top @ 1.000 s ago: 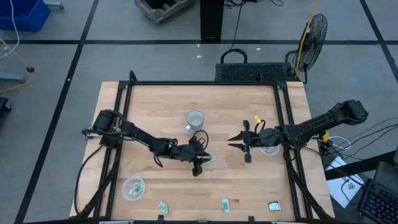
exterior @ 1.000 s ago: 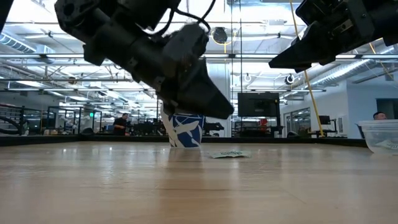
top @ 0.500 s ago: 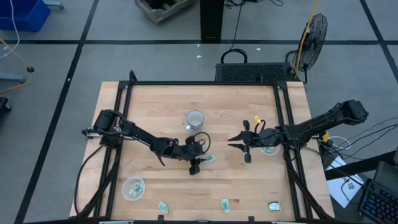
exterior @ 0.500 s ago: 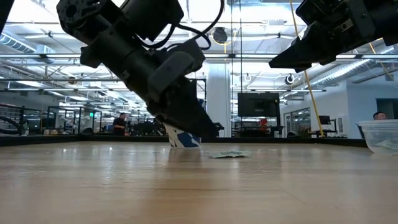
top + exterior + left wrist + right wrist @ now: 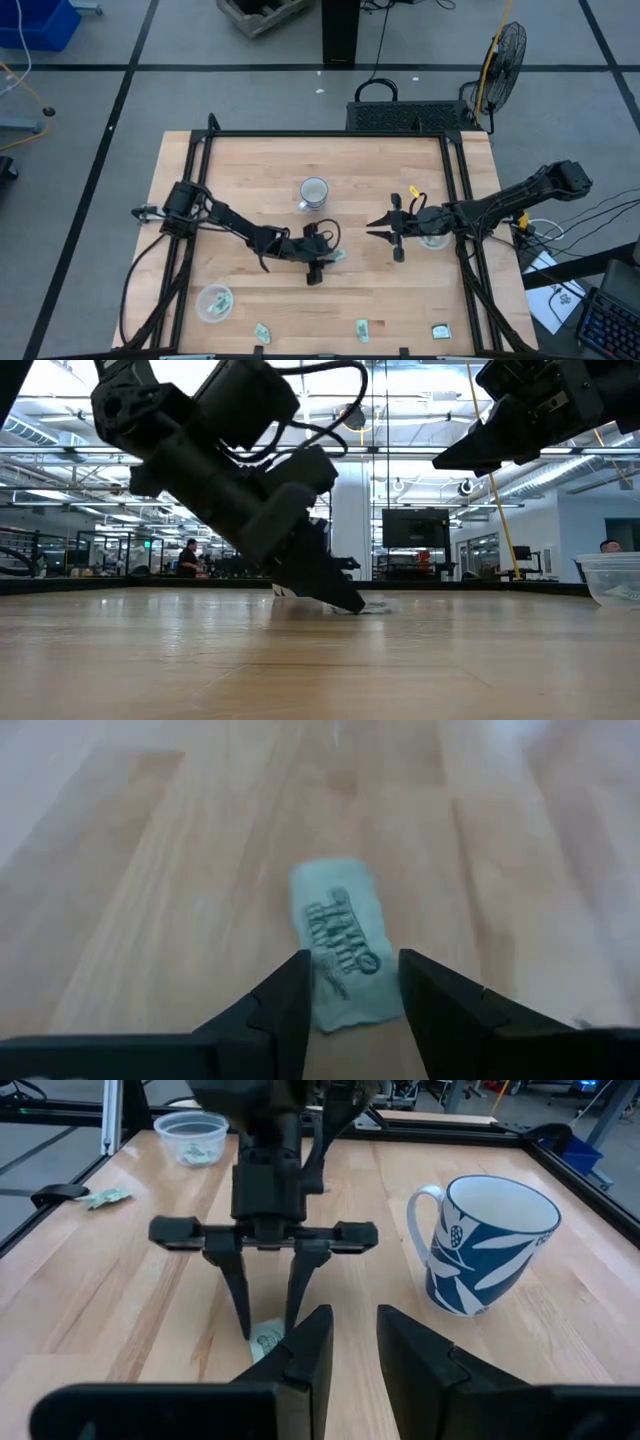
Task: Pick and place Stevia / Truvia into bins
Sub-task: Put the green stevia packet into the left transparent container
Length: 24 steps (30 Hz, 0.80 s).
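A pale green sachet (image 5: 340,930) lies flat on the wooden table, right of its middle (image 5: 339,255). My left gripper (image 5: 352,958) is open and tipped steeply down, with its fingertips at table height on either side of the sachet's near end (image 5: 265,1342). My right gripper (image 5: 370,229) hovers open to the right of it, well above the table (image 5: 450,460). One clear bin (image 5: 214,302) with sachets inside stands near the front left. The other bin (image 5: 437,240) stands under my right arm. Three more sachets (image 5: 362,330) lie along the near edge. My left gripper's fingers (image 5: 290,995) come from above, slanting down, and straddle the end of the sachet (image 5: 345,1005) that lies nearest them. The sachet stays flat on the table. I cannot tell whether the fingers touch its edges.
A white mug with blue leaves (image 5: 314,192) stands behind the sachet, toward the far edge (image 5: 480,1245). A black frame (image 5: 320,134) runs around the table. Bare wood lies between the sachet and the left bin (image 5: 192,1135).
My left gripper has come down toward the table and tipped further over, until its fingertips stand at the sachet. The sachet has stayed where it was.
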Tool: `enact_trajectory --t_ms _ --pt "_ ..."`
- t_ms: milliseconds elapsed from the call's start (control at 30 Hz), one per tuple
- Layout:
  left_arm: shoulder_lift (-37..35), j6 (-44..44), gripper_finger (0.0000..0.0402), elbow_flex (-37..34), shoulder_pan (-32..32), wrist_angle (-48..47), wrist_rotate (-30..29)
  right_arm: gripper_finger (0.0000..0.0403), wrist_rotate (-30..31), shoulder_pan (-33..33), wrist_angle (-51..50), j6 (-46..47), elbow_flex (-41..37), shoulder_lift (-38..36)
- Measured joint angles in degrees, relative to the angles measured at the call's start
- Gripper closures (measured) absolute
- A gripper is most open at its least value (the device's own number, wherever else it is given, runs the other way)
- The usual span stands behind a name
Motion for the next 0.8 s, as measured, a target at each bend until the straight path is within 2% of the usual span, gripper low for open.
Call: enact_trajectory --t_ms 100,467,800 --pt "-0.17 -0.61 0.0243 0.08 0.03 -2.07 -2.32 0.0330 0.00 0.00 -0.08 0.06 0.00 -0.02" --pt "-0.23 -2.28 0.0247 0.12 -0.16 -4.33 -1.54 0.0330 0.00 0.00 -0.37 -0.01 0.00 0.00" --pt "-0.38 -6.36 0.0354 0.18 -1.47 -7.47 -1.76 0.0330 -0.01 0.00 -0.61 0.00 0.00 -0.02"
